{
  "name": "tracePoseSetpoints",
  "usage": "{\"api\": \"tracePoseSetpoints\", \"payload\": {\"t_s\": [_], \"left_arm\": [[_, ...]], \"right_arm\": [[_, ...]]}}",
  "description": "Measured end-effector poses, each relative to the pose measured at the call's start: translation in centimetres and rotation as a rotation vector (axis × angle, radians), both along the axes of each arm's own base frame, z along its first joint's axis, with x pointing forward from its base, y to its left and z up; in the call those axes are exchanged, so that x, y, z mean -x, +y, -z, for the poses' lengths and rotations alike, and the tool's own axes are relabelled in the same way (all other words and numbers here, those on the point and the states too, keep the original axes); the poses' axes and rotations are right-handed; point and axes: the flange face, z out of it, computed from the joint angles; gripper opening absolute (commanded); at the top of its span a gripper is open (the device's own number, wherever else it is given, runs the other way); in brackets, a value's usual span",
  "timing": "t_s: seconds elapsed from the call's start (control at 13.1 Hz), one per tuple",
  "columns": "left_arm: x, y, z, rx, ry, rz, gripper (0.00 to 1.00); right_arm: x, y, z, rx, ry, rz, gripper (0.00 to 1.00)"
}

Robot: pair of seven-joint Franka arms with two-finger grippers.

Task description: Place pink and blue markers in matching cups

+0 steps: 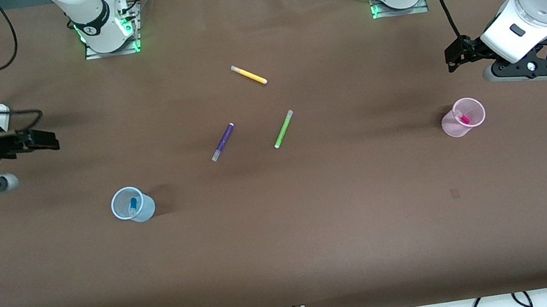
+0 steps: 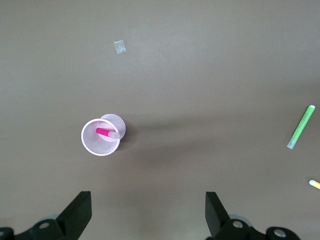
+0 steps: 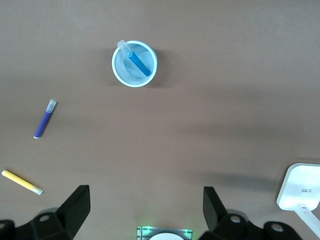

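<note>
Both jaws wide, empty | pink marker [image 1: 462, 118] in pink cup [image 1: 478, 108] | blue marker [image 1: 133, 204] in blue cup [image 1: 116, 199]

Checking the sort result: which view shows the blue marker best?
Right wrist view: it looks straight down into the blue cup, showing the blue marker leaning inside, cap at the rim. Front view shows only a small blue tip. Left wrist view doesn't show it.
</note>
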Motion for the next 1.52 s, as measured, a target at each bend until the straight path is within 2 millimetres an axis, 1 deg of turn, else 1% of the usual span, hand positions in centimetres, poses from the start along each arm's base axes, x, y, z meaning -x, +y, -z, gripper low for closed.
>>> {"api": "tracePoseSetpoints", "payload": {"t_s": [0.08, 0.23, 0.38, 0.61, 0.68, 0.84, 1.07, 1.22, 1.45, 1.52], "left_arm": [[0.0, -0.4, 0.0, -0.001, -0.001, 0.007, 1.00], [0.1, -1.3, 0.0, -0.010, -0.003, 0.019, 1.00], [0.0, -1.6, -0.4, -0.022, -0.010, 0.019, 1.00], [0.1, -1.1, -1.3, -0.030, -0.018, 0.007, 1.00], [0.3, -1.0, -1.6, -0.030, -0.023, 0.006, 1.00], [0.7, -1.0, -2.0, -0.027, -0.045, 0.006, 1.00], [1.4, -0.4, -2.3, -0.022, -0.082, -0.002, 1.00], [1.6, -0.1, -2.7, -0.021, -0.092, -0.008, 1.00], [1.3, 1.6, -2.8, -0.020, -0.098, -0.038, 1.00], [1.2, 1.7, -2.8, -0.020, -0.098, -0.041, 1.00]], "right_arm": [[1.1, -0.4, -1.1, 0.002, -0.020, 0.006, 1.00], [3.0, -0.6, -3.4, 0.002, -0.060, 0.008, 1.00], [4.1, -0.7, -4.9, 0.003, -0.082, 0.011, 1.00], [4.5, -2.4, -4.8, 0.006, -0.063, 0.041, 1.00], [4.5, -2.7, -4.8, 0.007, -0.060, 0.046, 1.00], [4.5, -2.7, -4.9, 0.007, -0.058, 0.046, 1.00], [4.5, -2.6, -5.3, 0.007, -0.059, 0.044, 1.00], [4.3, -2.6, -5.4, 0.007, -0.060, 0.044, 1.00], [4.1, -2.6, -5.4, 0.007, -0.061, 0.044, 1.00], [4.1, -2.6, -5.4, 0.007, -0.061, 0.044, 1.00]]}}
